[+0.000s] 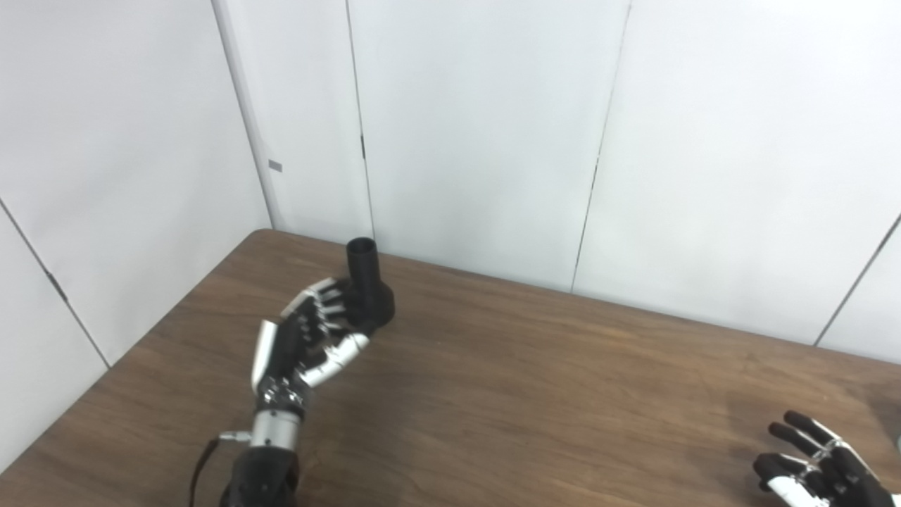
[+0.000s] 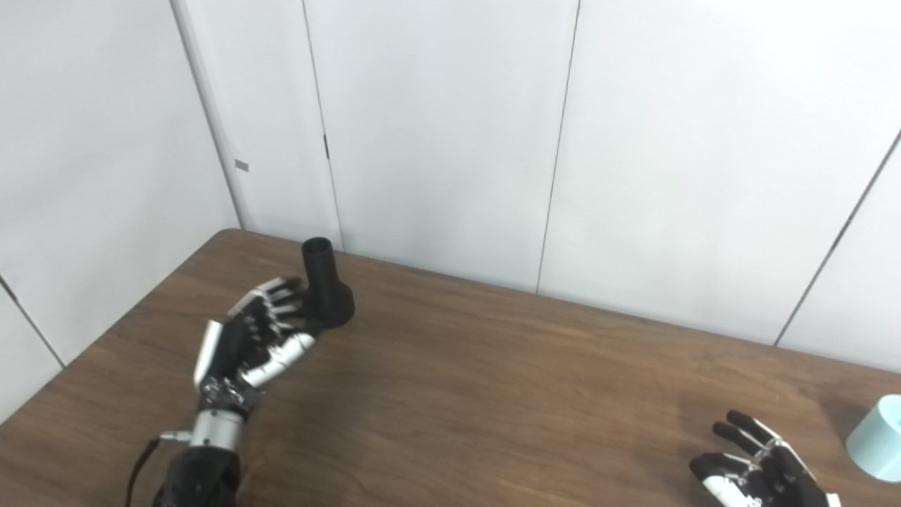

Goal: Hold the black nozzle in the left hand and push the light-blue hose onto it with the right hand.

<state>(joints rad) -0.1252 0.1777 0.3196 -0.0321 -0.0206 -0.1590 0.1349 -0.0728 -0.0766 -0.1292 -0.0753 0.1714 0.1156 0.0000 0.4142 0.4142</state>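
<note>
black nozzle [image 2: 325, 285] upright on counter [image 2: 493, 380], far-left | left hand [image 2: 257, 331] beside its flared base, fingers closing, touching unclear | light-blue hose [image 2: 876, 428] far right of nozzle | right hand [image 2: 757, 468] splayed, empty | nozzle looks rigid, light: hold base, leave neck free | hose likely pliant

Bare wooden table [image 2: 493, 380] is lying open between the left hand [image 2: 257, 334] and right hand [image 2: 753, 468]; the black nozzle [image 2: 325, 285] is standing far left; the light-blue hose [image 2: 878, 438] is sitting at the right edge; wall panels [image 2: 436, 141] are closing the far side.
</note>
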